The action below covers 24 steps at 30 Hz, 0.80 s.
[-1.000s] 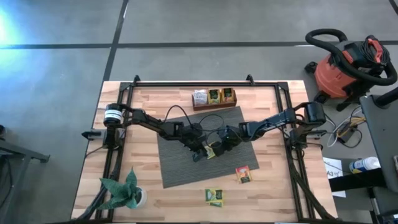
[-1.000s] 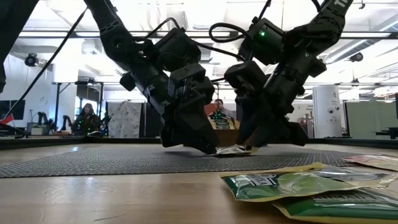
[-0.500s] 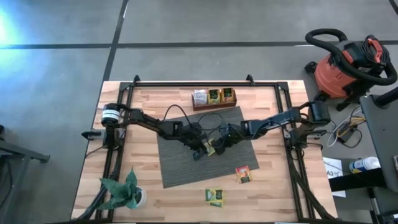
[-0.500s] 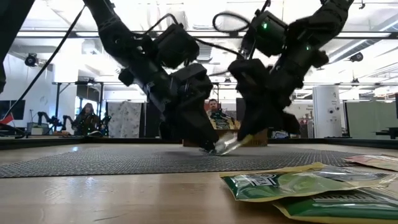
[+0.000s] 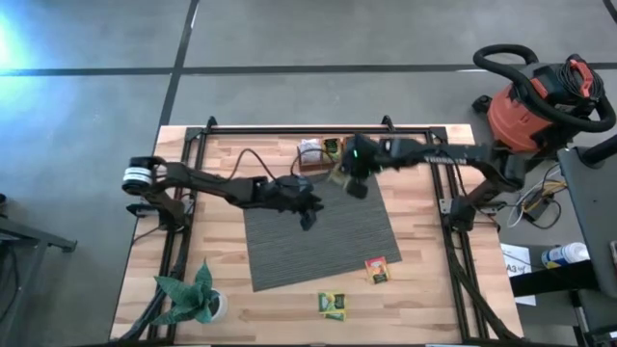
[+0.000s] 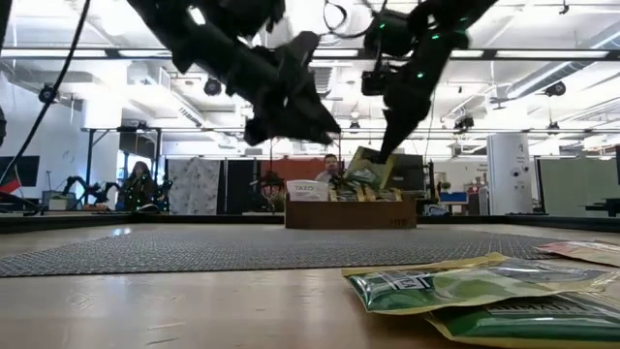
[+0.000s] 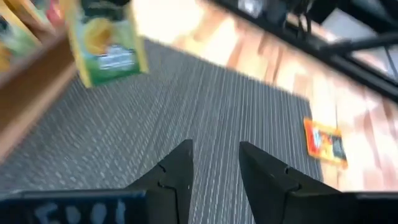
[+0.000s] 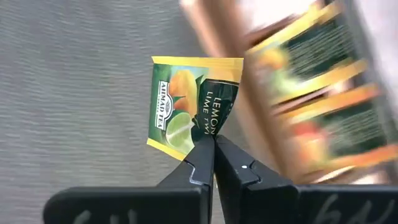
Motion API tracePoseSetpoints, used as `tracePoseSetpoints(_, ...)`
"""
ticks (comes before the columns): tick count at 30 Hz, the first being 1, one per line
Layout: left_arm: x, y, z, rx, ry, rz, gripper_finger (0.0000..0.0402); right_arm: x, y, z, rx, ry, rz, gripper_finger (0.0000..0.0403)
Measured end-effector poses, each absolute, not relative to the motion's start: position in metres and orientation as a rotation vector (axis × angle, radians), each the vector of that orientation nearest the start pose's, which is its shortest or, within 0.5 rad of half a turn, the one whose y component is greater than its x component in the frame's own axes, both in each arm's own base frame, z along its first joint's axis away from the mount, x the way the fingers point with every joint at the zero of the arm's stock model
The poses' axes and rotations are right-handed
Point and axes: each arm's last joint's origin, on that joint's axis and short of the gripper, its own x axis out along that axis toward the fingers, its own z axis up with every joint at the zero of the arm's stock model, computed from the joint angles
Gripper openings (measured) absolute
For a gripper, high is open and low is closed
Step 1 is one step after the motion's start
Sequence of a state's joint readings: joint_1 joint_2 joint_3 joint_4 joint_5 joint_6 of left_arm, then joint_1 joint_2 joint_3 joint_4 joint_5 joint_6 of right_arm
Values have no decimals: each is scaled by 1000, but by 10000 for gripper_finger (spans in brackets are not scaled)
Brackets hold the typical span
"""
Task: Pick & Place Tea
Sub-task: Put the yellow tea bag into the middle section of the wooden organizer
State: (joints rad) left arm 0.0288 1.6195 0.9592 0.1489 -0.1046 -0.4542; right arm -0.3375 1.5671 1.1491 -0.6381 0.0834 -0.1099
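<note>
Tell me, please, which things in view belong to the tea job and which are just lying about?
Job: green tea packet pinched by the right gripper; wooden box of packets; loose packets and on the table; left gripper, open.

Lying about: potted plant; shop vacuum.

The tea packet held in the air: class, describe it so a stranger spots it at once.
Start at the grey mat and go to its far edge, where a wooden box holds packets. There the right gripper pinches a green, yellow-edged lemon-and-lime packet by its edge. It alone hangs in the air.
</note>
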Motion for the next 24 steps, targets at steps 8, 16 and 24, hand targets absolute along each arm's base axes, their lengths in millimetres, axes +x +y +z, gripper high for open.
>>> tracePoseSetpoints(8,338,14,238,-427,405,305,124,322,-177,262,-291,1124,-223,8)
tracePoseSetpoints(16,333,13,240,-445,433,327,124,347,-204,239,-447,1323,-132,8)
tracePoseSetpoints(24,332,12,238,-447,451,337,124,363,-213,215,-457,1372,-107,8)
